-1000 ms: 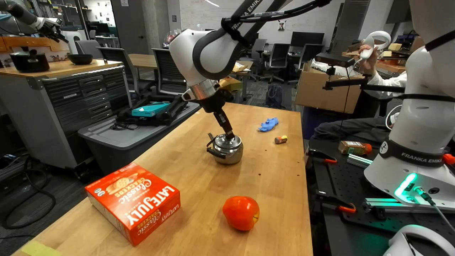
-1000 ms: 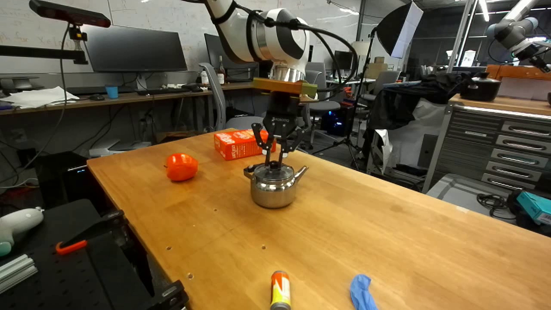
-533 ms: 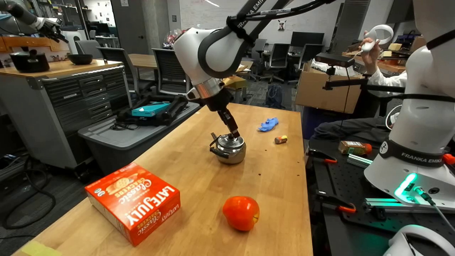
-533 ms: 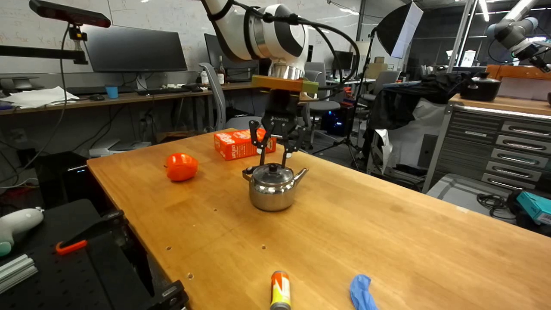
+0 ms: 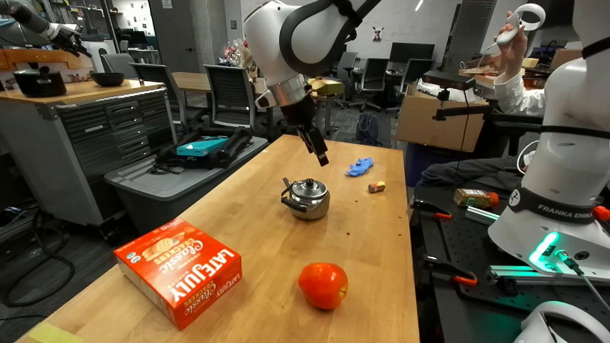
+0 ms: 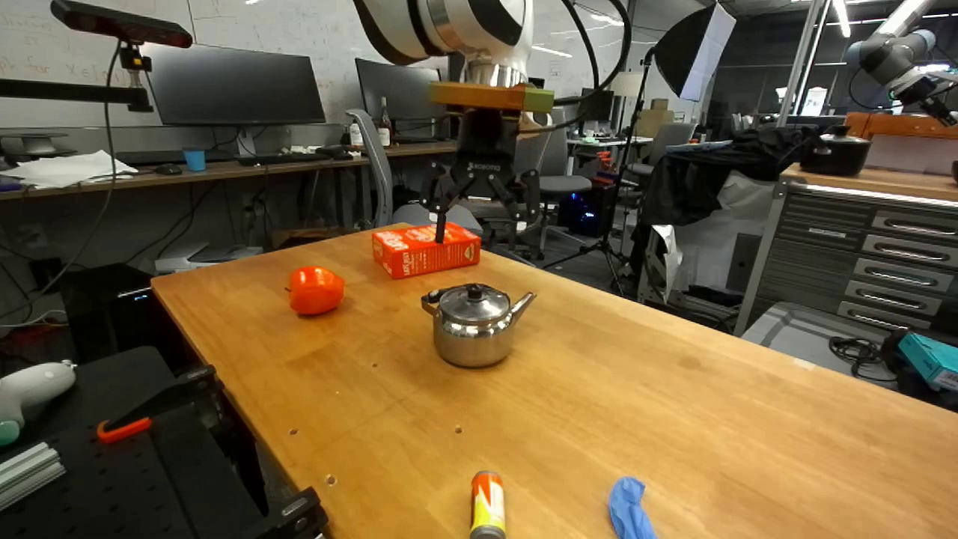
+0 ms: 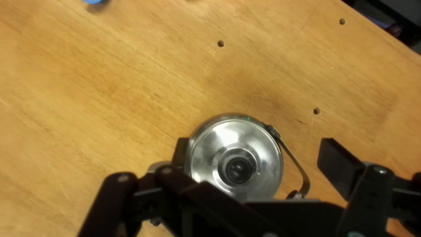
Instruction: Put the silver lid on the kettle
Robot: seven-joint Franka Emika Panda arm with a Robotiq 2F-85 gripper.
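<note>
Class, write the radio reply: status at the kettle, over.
Gripper open, above kettle, holding nothing. Silver lid on kettle, looks seated. Handle down to one side, off the lid.

The kettle (image 6: 473, 344) is shiny silver, streaked with light and dark reflections, and its handle grip (image 5: 294, 205) is black. On top of the kettle, the silver lid (image 7: 235, 152) shows pale, bright rings around a black knob (image 7: 239, 170). Above the kettle, the pincer (image 6: 477, 236) is black, under an orange bar (image 6: 475, 96) with a yellow-green end. Beneath the kettle, the surface (image 6: 636, 419) is honey-brown with darker wood grain. Well apart from the kettle are a red-orange box (image 5: 178, 269) with white lettering, a glossy red-orange fruit (image 5: 323, 286), a blue glove (image 5: 360, 166) and a cylinder (image 6: 488, 501) patterned in orange, white and yellow.
</note>
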